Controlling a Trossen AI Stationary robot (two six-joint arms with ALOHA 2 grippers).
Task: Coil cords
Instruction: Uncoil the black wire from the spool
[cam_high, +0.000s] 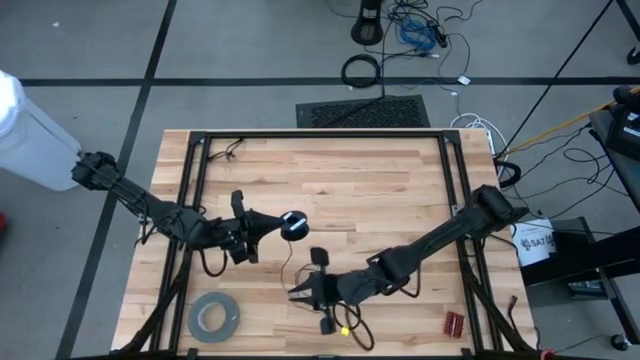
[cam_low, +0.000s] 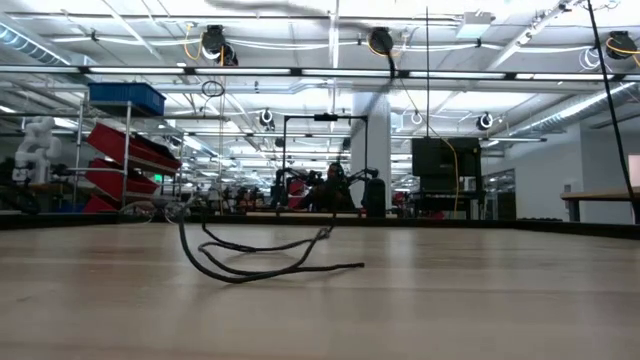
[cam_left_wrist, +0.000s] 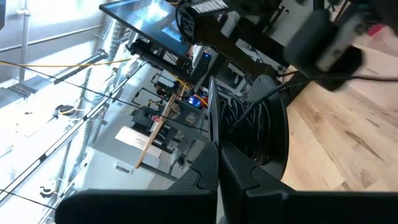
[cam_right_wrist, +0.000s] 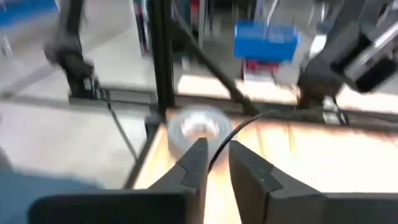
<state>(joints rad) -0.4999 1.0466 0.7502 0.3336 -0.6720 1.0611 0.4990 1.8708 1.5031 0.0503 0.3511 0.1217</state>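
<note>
Only "SAT" legible on white item on floor, right tool (cam_high: 297, 293) ajar

- Even, bright light falls on my table (cam_high: 330, 180); shadows there are soft.
- Ceiling strips (cam_low: 300, 70) glare across the hall behind.
- My right wrist picture is smeared with blur, the tape roll (cam_right_wrist: 196, 132) washed pale.

Industrial lab: shelving racks (cam_low: 125, 150), ceiling lights.
</note>
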